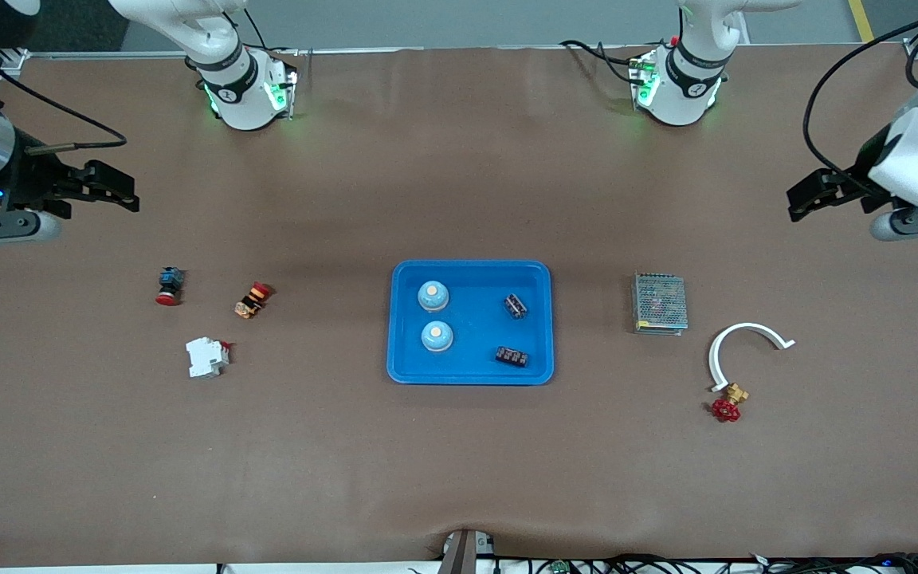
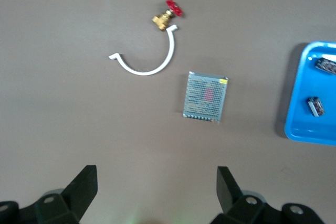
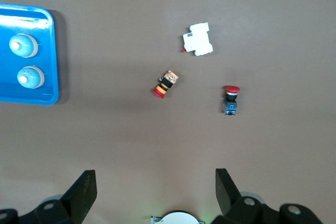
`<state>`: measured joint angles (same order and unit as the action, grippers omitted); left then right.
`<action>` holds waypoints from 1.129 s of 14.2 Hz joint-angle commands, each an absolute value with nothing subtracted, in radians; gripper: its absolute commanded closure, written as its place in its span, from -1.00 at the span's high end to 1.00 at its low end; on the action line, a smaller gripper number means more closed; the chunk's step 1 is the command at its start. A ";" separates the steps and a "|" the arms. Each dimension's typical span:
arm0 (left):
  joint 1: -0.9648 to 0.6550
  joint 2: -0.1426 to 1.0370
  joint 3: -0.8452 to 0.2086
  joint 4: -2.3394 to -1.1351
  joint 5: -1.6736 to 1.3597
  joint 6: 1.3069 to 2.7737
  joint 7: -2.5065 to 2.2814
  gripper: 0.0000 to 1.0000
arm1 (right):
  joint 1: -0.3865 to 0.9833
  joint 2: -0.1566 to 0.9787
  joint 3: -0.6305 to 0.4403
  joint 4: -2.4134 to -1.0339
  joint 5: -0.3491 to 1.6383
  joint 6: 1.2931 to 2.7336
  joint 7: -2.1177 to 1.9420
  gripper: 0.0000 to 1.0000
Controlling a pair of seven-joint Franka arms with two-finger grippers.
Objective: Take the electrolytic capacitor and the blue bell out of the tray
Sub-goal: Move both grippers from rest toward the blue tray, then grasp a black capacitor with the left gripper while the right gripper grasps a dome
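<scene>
A blue tray [image 1: 471, 267] lies mid-table. In it are two light-blue bells [image 1: 433, 296] [image 1: 437, 336] toward the right arm's end and two black capacitors [image 1: 515, 305] [image 1: 511, 356] toward the left arm's end. My left gripper [image 1: 795, 201] is open and empty, up in the air over bare table at the left arm's end. My right gripper [image 1: 131, 191] is open and empty over bare table at the right arm's end. The left wrist view shows its gripper [image 2: 156, 182], the tray's rim [image 2: 294, 114] and both capacitors [image 2: 315, 106]. The right wrist view shows its gripper [image 3: 156, 184] and both bells [image 3: 24, 45].
Toward the right arm's end lie a red-and-blue push button [image 1: 169, 285], an orange-and-red button [image 1: 252, 300] and a white breaker [image 1: 206, 356]. Toward the left arm's end lie a metal mesh box [image 1: 659, 303], a white curved clip [image 1: 738, 343] and a brass valve with a red handle [image 1: 728, 402].
</scene>
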<state>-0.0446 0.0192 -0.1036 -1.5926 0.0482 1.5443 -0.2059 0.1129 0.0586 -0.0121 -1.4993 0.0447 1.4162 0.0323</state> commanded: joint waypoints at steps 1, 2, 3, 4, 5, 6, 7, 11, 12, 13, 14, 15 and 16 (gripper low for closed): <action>-0.087 0.103 -0.132 -1.566 0.032 1.586 -0.227 1.00 | 0.149 0.058 -0.017 -1.497 0.063 1.411 0.087 1.00; -0.104 0.129 -0.136 -1.568 0.032 1.612 -0.251 1.00 | 0.176 0.058 -0.017 -1.497 0.063 1.413 0.115 1.00; -0.123 0.158 -0.140 -1.568 0.029 1.643 -0.312 1.00 | 0.207 0.061 -0.017 -1.499 0.063 1.416 0.159 1.00; -0.153 0.187 -0.146 -1.568 0.031 1.681 -0.380 1.00 | 0.240 0.072 -0.017 -1.497 0.064 1.419 0.207 1.00; -0.184 0.221 -0.149 -1.569 0.037 1.716 -0.441 1.00 | 0.274 0.084 -0.017 -1.494 0.066 1.427 0.245 1.00; -0.211 0.254 -0.149 -1.572 0.041 1.756 -0.490 1.00 | 0.306 0.097 -0.017 -1.496 0.066 1.449 0.279 1.00; -0.233 0.288 -0.149 -1.574 0.041 1.803 -0.543 1.00 | 0.339 0.109 -0.017 -1.499 0.081 1.469 0.316 1.00; -0.317 0.418 -0.147 -1.572 0.044 1.960 -0.704 1.00 | 0.432 0.178 -0.017 -1.499 0.133 1.580 0.446 1.00; -0.336 0.451 -0.147 -1.574 0.044 1.997 -0.748 1.00 | 0.458 0.198 -0.017 -1.499 0.133 1.610 0.459 1.00; -0.356 0.480 -0.147 -1.572 0.044 2.038 -0.799 1.00 | 0.483 0.221 -0.017 -1.499 0.133 1.643 0.489 1.00; -0.373 0.507 -0.149 -1.569 0.044 2.081 -0.860 1.00 | 0.509 0.245 -0.018 -1.499 0.133 1.681 0.529 1.00; -0.394 0.540 -0.147 -1.568 0.044 2.124 -0.912 1.00 | 0.529 0.273 -0.018 -1.499 0.132 1.718 0.554 1.00; -0.417 0.569 -0.147 -1.568 0.044 2.156 -0.957 1.00 | 0.547 0.300 -0.018 -1.499 0.132 1.756 0.567 1.00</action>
